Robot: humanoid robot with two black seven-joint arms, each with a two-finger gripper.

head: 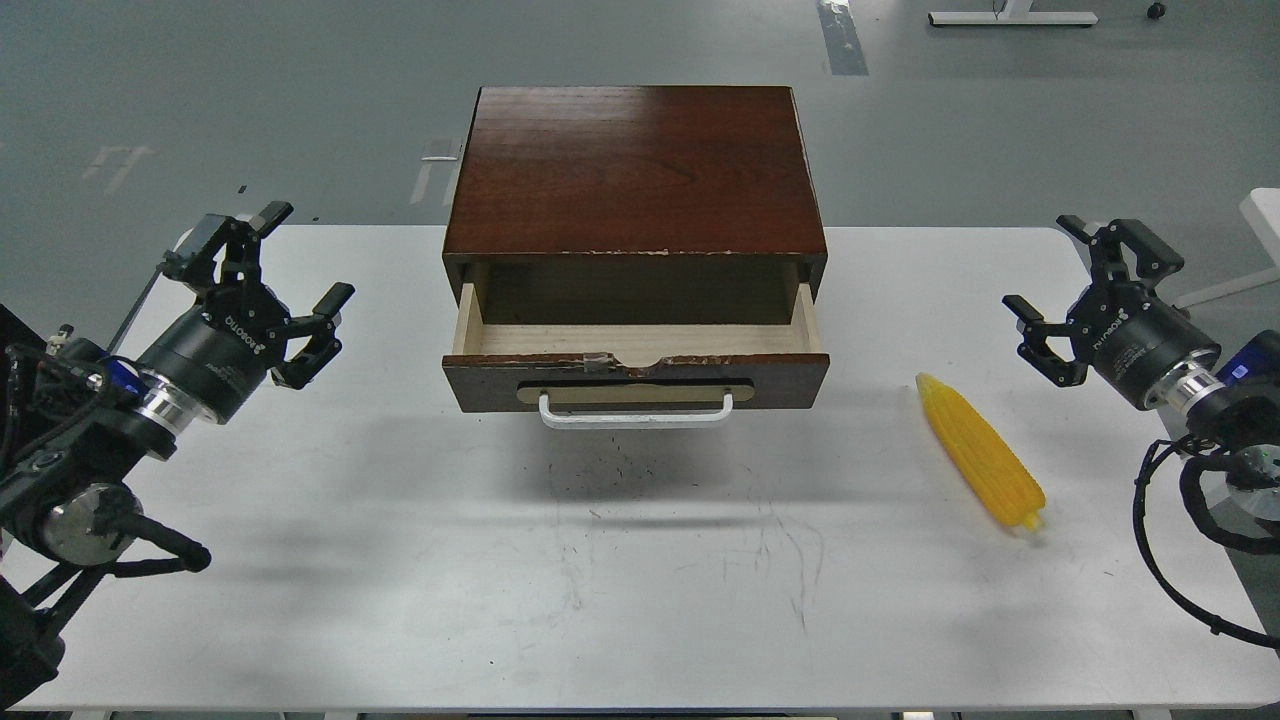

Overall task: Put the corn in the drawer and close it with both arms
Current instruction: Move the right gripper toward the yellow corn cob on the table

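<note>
Lying right of the open drawer [636, 378]: the corn [980, 451].

Bright yellow ribbed corn [980, 451] lying flat on the table, right of the dark reddish-brown drawer [636, 372], pulled open, pale inside

White table [300, 560]: cabinet [635, 170], corn [980, 452]

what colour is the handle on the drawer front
White, a bar handle mounted on a tan plate, seen best in the head view.
</note>
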